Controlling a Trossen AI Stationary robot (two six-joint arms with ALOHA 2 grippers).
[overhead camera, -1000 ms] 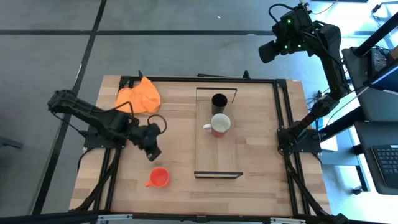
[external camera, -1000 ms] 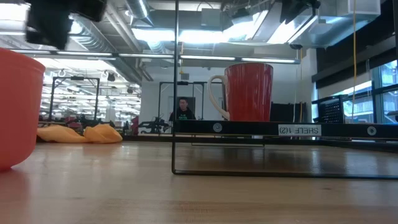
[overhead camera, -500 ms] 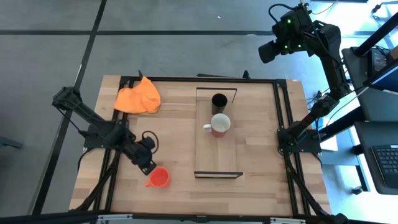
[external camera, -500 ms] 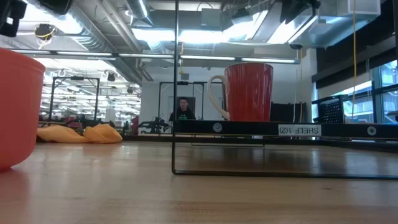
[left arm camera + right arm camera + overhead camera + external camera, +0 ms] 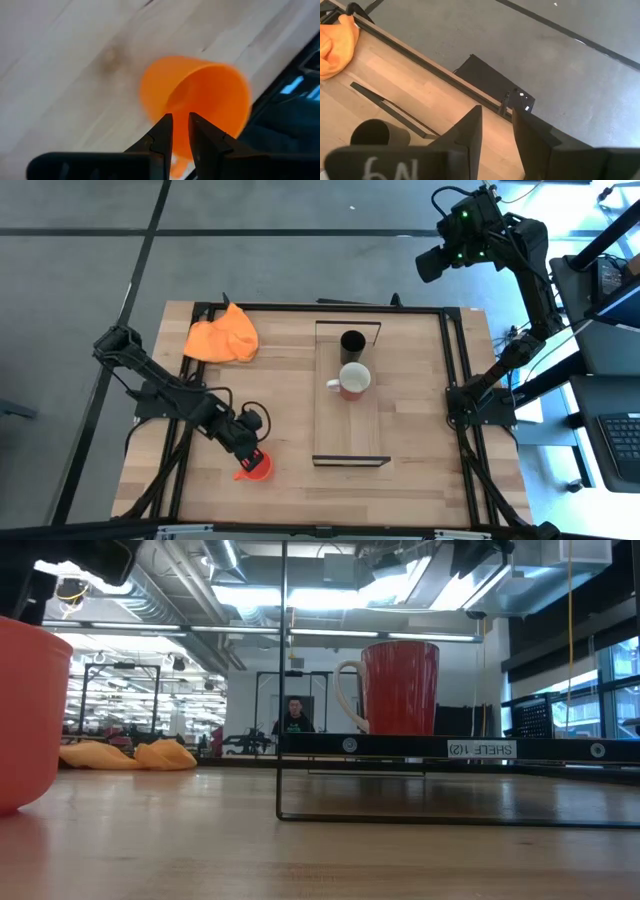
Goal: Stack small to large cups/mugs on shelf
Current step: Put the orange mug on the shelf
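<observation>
The small orange mug (image 5: 259, 468) stands upright on the table near its near-left part, and it also shows at the low view's left edge (image 5: 25, 710). My left gripper (image 5: 250, 450) hovers over the mug's rim. In the left wrist view its fingers (image 5: 180, 120) are open by a narrow gap in front of the mug's mouth (image 5: 200, 100). The red mug (image 5: 353, 380) and the black mug (image 5: 352, 342) stand on the shelf (image 5: 350, 435). My right gripper (image 5: 496, 130) waits high beyond the table's far right corner, slightly open.
An orange cloth (image 5: 222, 337) lies at the far-left corner. Black metal frames stand at the shelf's short ends (image 5: 350, 463). Bare tabletop lies between the orange mug and the shelf. In the low view the red mug (image 5: 400, 688) hides the black one.
My left gripper has swung from the table's left middle toward the near edge and slightly right. It has come down over the orange mug. The mugs have stayed where they were.
</observation>
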